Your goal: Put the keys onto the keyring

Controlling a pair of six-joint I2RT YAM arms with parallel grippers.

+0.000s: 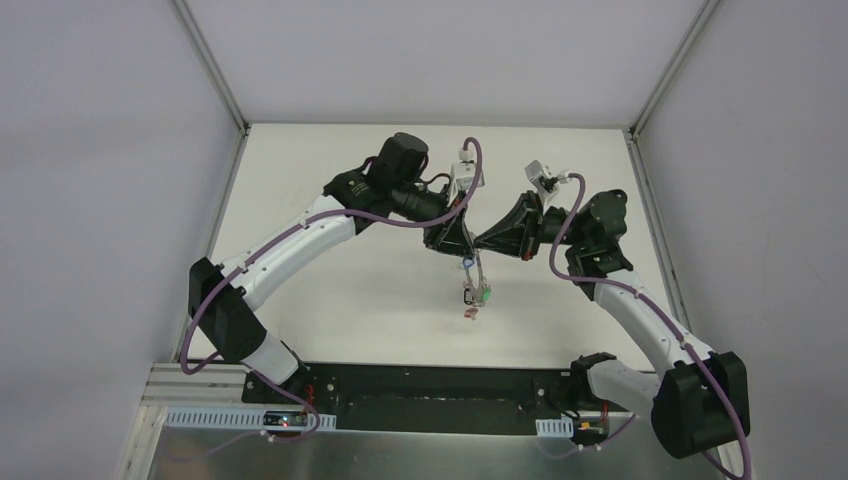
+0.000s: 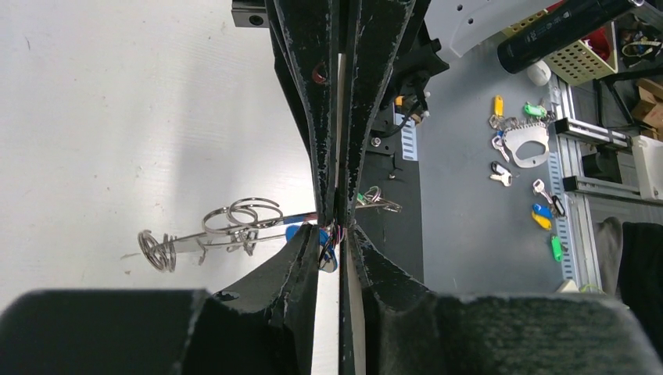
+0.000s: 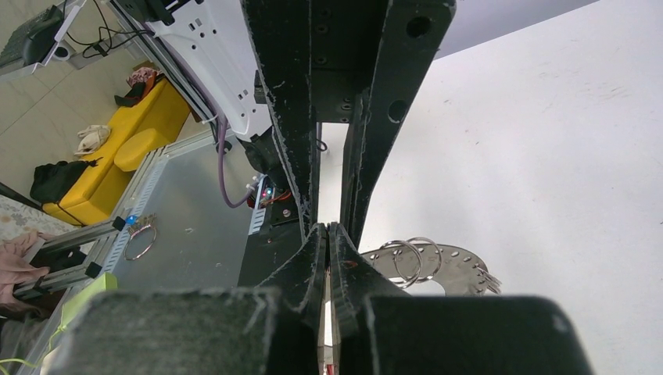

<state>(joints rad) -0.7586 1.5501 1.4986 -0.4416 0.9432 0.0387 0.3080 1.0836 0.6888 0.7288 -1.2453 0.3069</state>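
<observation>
Robot lab: white booth walls (image 1: 100, 200), alu. frame rails (image 3: 74, 234), cables (image 3: 223, 156), yellow sofa (image 3: 117, 152).

White table (image 1: 350, 300) is bare.

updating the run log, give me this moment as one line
right gripper: shut on flat grey metal disc keyring | left gripper: tip to tip with right, grip unclear

Bright, even light from above washes the white counter (image 1: 380, 300), leaving only faint, soft shadows. In the wrist views the keyring (image 2: 234, 230) glints in focus, while the dark foreground blurs.
</observation>
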